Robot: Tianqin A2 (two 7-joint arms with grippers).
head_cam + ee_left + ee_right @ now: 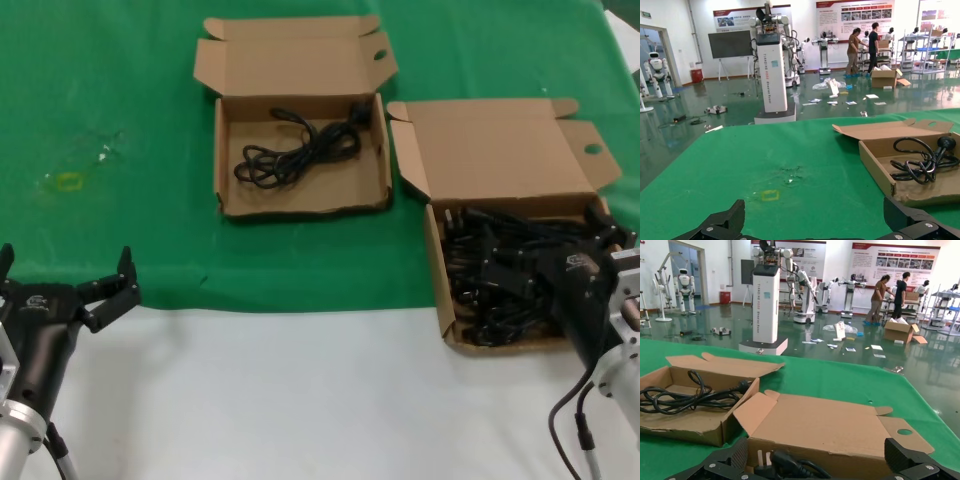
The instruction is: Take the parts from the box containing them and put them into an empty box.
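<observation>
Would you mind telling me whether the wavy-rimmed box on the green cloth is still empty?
No, not empty. The wavy-rimmed box already holds one coiled black power cord on its floor, lid panel folded open behind it.

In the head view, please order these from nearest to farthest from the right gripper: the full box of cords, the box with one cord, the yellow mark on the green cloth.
1. The full box, under the right gripper, on the robot's right.
2. The box with one cord, farther back, near the middle.
3. The yellow mark, far on the left of the green cloth.
</observation>
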